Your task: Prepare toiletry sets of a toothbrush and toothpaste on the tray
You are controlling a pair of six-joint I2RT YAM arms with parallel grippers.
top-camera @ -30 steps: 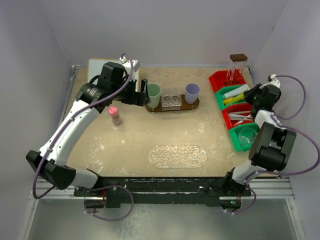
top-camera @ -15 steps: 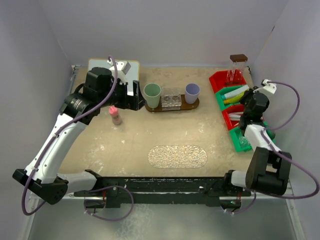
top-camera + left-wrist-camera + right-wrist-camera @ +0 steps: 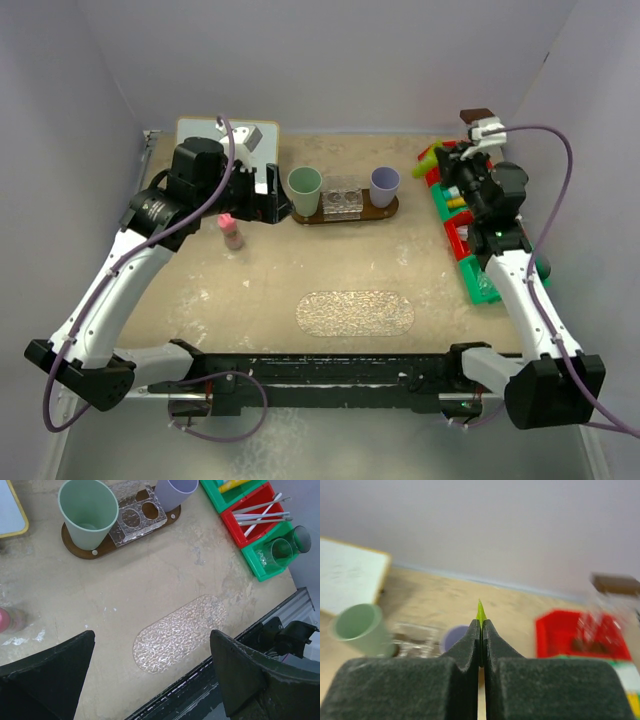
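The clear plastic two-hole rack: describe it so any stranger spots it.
On the sandy table, find the dark brown oval tray. A pale green cup and a lilac cup stand at its ends; between them sits the rack, the only see-through block.

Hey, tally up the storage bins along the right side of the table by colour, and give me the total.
red bins: 2
green bins: 2
total: 4
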